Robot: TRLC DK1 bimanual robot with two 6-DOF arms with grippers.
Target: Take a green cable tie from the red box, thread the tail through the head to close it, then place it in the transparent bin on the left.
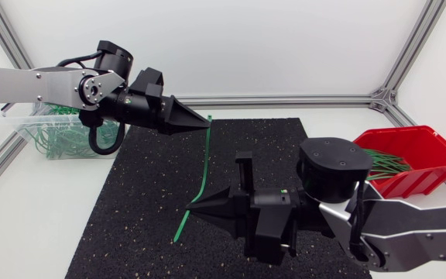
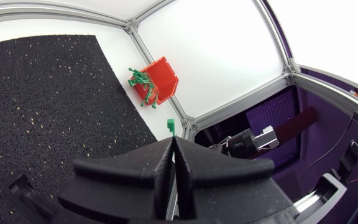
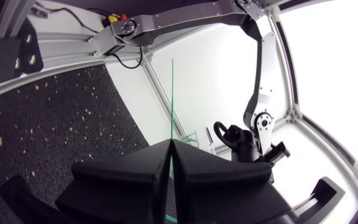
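Two sets of jaws hold a single green cable tie point(image 1: 207, 151) above the black mat point(image 1: 145, 201) at the middle of the table point(image 1: 29, 232). The left arm point(image 1: 91, 89), entering from the left side, has its jaws closed tight on the upper end of the tie, near the mat's far edge. In the left wrist view only the tie's small square head point(image 2: 171, 126) pokes out just beyond the tips of the closed jaws.

The right arm point(image 1: 331, 174), coming in from the right, has its jaws pinched together on the same tie lower down. The strap runs nearly straight down from the upper grip, then bends to the left just before the lower one. Below the right jaws it curves on toward the near side of the mat, and whether the free end touches the surface cannot be made out. In the right wrist view the tie point(image 3: 172, 99) rises as a thin straight line from between the closed jaws, with the left arm point(image 3: 253, 140) visible beyond it.

The red box point(image 1: 416, 180) sits at the table's right side, off the mat, with a bundle of green ties point(image 1: 385, 163) lying inside. The transparent bin point(image 1: 29, 128) stands at the far left behind the left arm, with a tangle of green ties in it. The held tie is well apart from both containers.
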